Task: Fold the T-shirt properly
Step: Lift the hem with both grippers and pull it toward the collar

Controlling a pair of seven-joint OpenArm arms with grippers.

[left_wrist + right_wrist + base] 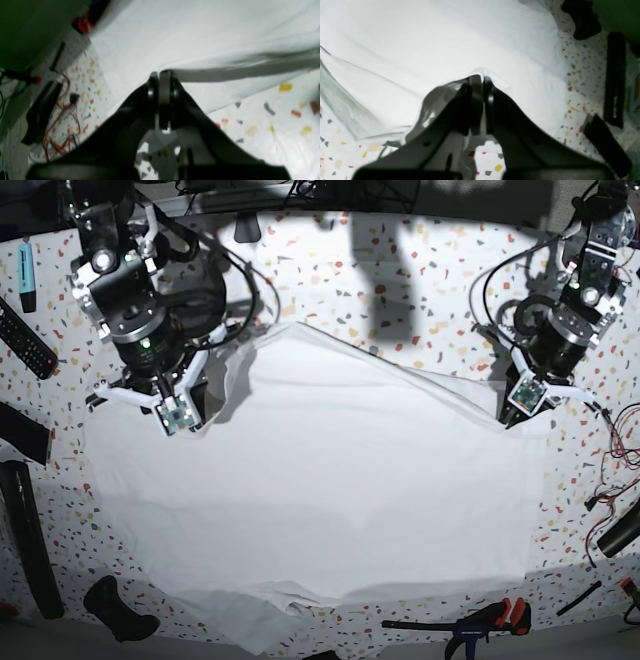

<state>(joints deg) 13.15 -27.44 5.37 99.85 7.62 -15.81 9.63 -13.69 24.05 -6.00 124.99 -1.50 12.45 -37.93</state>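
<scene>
Base view shows the large plain white short-sleeved T-shirt [310, 480] spread wide over the white tabletop speckled with red, grey and yellow chips [420, 290], reaching from the left side almost to the right and down toward the near edge, where a lower layer of cloth pokes out. At its far left corner the right gripper [188, 415] is clamped on a lifted fold of the cloth; at its far right corner the left gripper [510, 418] pinches the hem.

Left wrist view has the black jaws pressed together on a raised ridge of the white fabric [200, 45], with speckled table to the right. Right wrist view likewise shows the jaws closed on a bunched edge of the shirt [445, 40].

A red-and-black bar clamp [470, 622] lies near the front edge, and a black remote control [25, 340] at far left.
</scene>
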